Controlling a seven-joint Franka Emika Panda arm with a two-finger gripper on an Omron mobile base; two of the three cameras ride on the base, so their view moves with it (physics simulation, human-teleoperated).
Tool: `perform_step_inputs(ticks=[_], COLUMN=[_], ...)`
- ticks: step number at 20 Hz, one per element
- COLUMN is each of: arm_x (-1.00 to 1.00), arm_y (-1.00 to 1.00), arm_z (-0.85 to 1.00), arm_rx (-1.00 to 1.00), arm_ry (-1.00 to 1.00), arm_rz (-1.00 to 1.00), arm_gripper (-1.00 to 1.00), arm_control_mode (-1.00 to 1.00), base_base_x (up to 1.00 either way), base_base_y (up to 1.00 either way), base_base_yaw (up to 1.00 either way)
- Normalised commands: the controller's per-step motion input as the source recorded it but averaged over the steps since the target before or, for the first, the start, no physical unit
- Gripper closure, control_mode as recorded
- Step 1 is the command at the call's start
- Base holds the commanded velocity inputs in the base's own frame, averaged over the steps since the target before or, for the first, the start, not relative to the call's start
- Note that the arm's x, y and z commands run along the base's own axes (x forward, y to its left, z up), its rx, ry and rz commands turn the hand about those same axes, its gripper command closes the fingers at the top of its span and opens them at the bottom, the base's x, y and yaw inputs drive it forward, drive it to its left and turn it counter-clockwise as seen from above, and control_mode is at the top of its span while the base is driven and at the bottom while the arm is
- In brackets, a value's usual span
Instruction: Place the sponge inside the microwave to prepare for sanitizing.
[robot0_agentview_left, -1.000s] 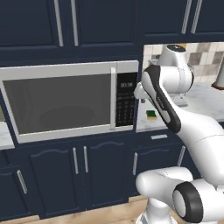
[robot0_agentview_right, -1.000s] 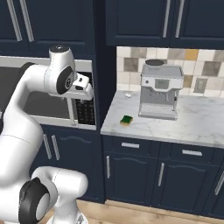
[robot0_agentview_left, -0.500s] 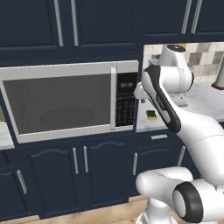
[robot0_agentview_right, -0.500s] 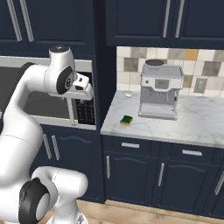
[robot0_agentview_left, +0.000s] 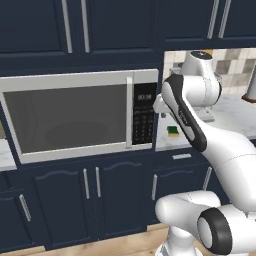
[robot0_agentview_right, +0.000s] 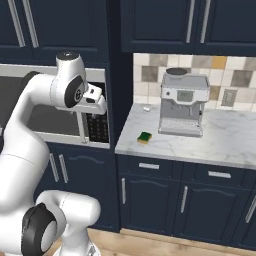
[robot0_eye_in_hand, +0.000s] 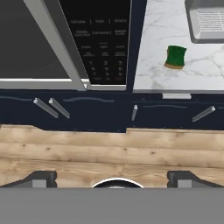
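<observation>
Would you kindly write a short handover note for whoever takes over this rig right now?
End effector: open, empty, raised in front of the microwave's keypad.
Sponge: on the counter, left of the coffee machine, untouched.
Microwave: door closed.
Done: nothing yet.
Left: open the door, pick up the sponge, set it inside.

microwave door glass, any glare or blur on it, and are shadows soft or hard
Left base view: the microwave glass is matte grey, no glare, with the turntable faintly visible through it. Right base view: the sponge casts barely any shadow on the marble counter. Hand view: somewhat soft, keypad lettering small and fuzzy.
</observation>
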Motion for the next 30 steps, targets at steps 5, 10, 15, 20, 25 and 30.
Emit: perform_step_inputs(ticks=[5, 10, 15, 20, 25, 30], arm_x=[-0.02, -0.26, -0.16, 0.0, 0.23, 0.2], arm_y=[0.0, 0.12, 0.43, 0.5, 0.42, 0.37], arm_z=[0.0, -0.02, -0.02, -0.07, -0.02, 0.0], arm_rx=[-0.01, 0.0, -0.01, -0.02, 0.0, -0.01], arm_ry=[0.0, -0.06, -0.26, -0.22, 0.01, 0.03], arm_rz=[0.0, 0.02, -0.16, -0.21, -0.04, 0.0], arm_gripper=[-1.0, -1.0, -1.0, -1.0, -1.0, -1.0], arm_control_mode=[-1.0, -1.0, -1.0, -1.0, -1.0, -1.0], base_base_x=[0.0, 0.0, 0.0, 0.0, 0.0, 0.0], base_base_y=[0.0, 0.0, 0.0, 0.0, 0.0, 0.0], base_base_yaw=[0.0, 0.0, 0.0, 0.0, 0.0, 0.0])
